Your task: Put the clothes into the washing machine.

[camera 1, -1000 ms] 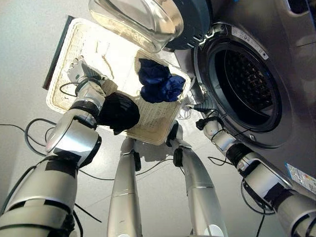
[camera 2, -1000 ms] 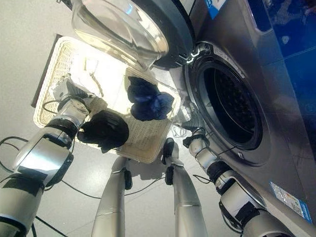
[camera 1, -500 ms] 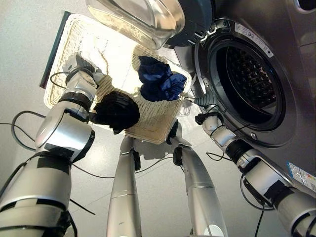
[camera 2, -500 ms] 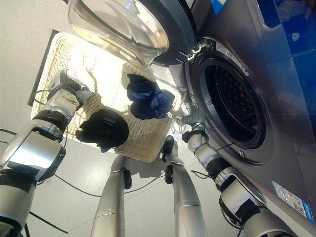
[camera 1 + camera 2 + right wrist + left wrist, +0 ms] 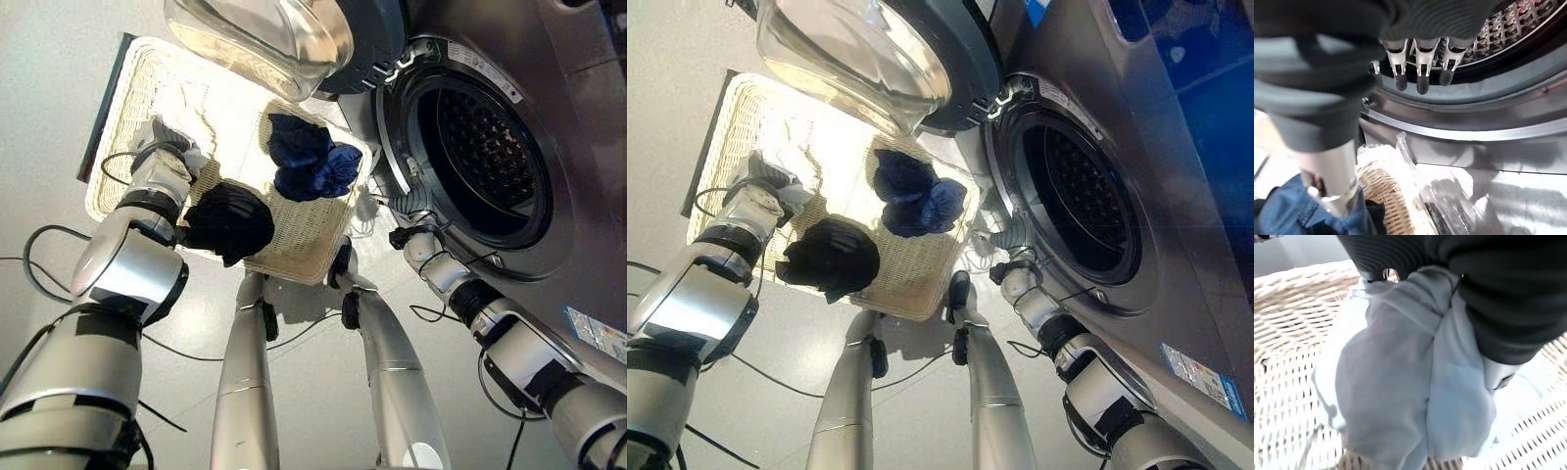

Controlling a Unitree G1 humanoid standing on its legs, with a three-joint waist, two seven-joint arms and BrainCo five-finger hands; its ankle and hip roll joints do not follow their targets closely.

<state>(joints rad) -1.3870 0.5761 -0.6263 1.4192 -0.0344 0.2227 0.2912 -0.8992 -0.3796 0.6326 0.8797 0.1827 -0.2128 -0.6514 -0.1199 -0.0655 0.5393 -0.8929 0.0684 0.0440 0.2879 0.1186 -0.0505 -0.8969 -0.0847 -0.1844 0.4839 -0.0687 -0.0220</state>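
Note:
A wicker basket (image 5: 294, 250) stands on the floor left of the washing machine. My left hand (image 5: 162, 168) is down in the basket's left part, its fingers curled into a bunched white cloth (image 5: 1400, 382). A black garment (image 5: 230, 220) lies in the basket beside that arm, and a dark blue garment (image 5: 309, 162) lies towards the machine. The washer's drum (image 5: 485, 147) stands open and looks empty. My right hand (image 5: 409, 233) hovers at the drum's lower rim, its fingers (image 5: 1420, 66) hanging straight and holding nothing.
The washer's round glass door (image 5: 274, 39) is swung open over the far side of the basket. A crumpled clear plastic bag (image 5: 1415, 181) lies between the basket's rim (image 5: 1386, 196) and the machine's front. Grey floor surrounds the basket.
My left hand has shifted slightly in the basket and settled onto the white cloth. The right hand stays at the drum's rim. The whole view has drifted a little.

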